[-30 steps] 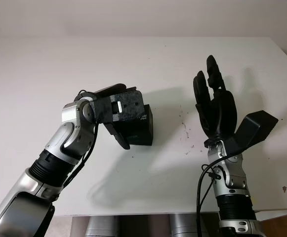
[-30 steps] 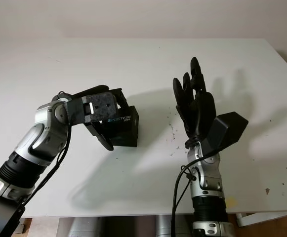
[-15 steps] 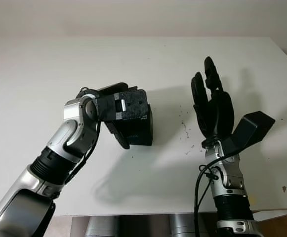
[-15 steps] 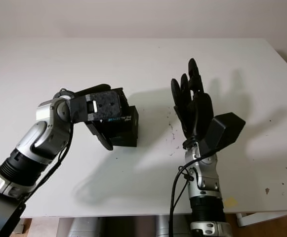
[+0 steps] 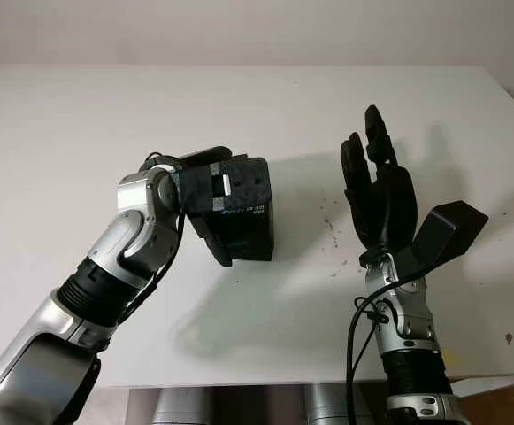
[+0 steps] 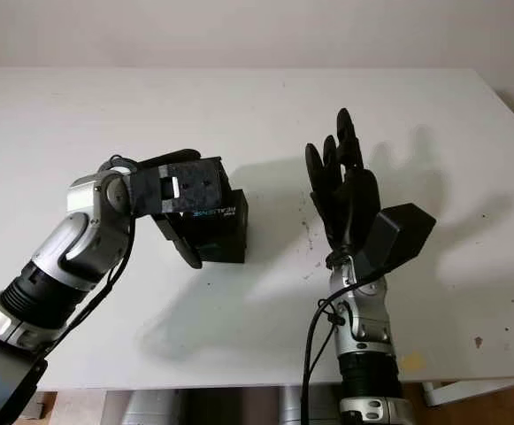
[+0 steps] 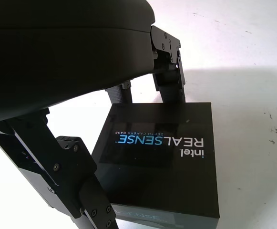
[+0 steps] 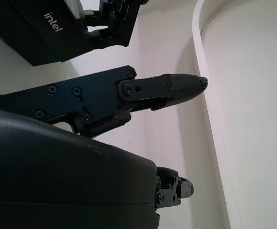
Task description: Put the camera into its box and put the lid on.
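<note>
A black box printed "Intel RealSense" (image 5: 249, 234) stands on the white table (image 5: 71, 115) with its lid on; the lid's printed top is plain in the left wrist view (image 7: 163, 160). My left hand (image 5: 232, 205) hangs just over the box, two fingers (image 7: 169, 86) down its far side and the thumb (image 5: 219, 250) down its near left corner. I see no squeeze on the box. My right hand (image 5: 379, 188) is held upright above the table to the right of the box, open and holding nothing. No camera is in sight.
Small dark specks (image 5: 332, 235) dot the table between the box and my right hand. The table's front edge (image 5: 265, 382) runs just before both forearms. The table's far edge (image 8: 206, 81) runs straight, well beyond my right hand's fingers (image 8: 162, 88).
My left hand has tipped a little to the right over the box, which stays where it was. My right hand has sunk slightly.
</note>
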You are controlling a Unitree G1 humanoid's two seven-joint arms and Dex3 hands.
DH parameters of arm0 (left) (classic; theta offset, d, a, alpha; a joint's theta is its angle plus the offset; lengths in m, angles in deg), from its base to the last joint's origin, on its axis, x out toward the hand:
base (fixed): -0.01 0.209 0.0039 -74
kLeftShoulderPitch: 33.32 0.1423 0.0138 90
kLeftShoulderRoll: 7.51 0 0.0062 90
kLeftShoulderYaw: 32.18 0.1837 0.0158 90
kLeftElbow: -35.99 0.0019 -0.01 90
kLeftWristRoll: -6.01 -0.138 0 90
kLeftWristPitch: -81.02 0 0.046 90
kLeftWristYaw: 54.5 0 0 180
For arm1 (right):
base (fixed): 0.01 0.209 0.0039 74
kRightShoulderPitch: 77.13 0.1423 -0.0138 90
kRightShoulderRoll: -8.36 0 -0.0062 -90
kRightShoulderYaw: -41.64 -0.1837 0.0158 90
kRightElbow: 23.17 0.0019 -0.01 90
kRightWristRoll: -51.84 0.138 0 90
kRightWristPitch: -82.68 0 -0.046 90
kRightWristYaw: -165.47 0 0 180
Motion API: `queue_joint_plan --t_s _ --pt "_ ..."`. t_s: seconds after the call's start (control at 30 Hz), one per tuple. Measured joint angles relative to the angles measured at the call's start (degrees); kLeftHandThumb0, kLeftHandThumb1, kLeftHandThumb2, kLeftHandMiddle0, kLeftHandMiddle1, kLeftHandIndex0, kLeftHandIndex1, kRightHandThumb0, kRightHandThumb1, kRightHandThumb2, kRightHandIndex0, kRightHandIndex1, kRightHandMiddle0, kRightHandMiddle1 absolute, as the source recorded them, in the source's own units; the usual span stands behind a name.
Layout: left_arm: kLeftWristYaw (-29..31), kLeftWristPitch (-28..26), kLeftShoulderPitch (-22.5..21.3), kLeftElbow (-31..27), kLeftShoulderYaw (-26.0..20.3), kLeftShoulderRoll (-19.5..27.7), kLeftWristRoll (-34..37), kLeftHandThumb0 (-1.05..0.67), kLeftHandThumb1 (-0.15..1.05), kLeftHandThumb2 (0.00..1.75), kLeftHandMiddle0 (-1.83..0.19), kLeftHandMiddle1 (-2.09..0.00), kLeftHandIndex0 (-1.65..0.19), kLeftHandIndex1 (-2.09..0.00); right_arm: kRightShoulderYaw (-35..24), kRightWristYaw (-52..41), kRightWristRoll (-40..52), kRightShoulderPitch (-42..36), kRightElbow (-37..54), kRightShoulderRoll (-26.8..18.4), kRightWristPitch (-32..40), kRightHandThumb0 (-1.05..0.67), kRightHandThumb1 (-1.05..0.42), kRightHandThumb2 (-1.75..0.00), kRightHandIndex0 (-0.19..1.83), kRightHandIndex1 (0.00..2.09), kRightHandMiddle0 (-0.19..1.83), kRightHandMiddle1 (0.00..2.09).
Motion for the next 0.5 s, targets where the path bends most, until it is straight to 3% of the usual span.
queue_joint_plan --t_s 0.27,0.37,0.5 --pt "1.1 0.9 -0.5 0.6 0.7 0.1 -0.5 -0.18 0.99 0.05 0.01 -1.8 -0.18 -1.45 0.1 0.3 -0.2 0.0 0.0 0.2 0.0 -0.69 -1.05 -0.22 0.02 0.06 0.06 0.06" --pt "1.1 1.5 -0.9 1.2 0.8 0.2 -0.7 -0.19 0.97 0.05 0.02 -1.67 -0.22 -1.43 0.1 0.3 -0.3 0.0 -0.2 0.2 -0.2 -0.69 -1.05 -0.22 0.02 0.06 0.06 0.06" --pt "1.8 1.8 -1.4 1.6 0.8 0.2 -0.8 -0.18 0.98 0.05 -0.11 -1.82 -0.26 -1.42 0.1 0.3 -0.3 0.0 -0.3 0.3 -0.5 -0.67 -1.05 -0.23 0.02 0.06 0.06 0.06"
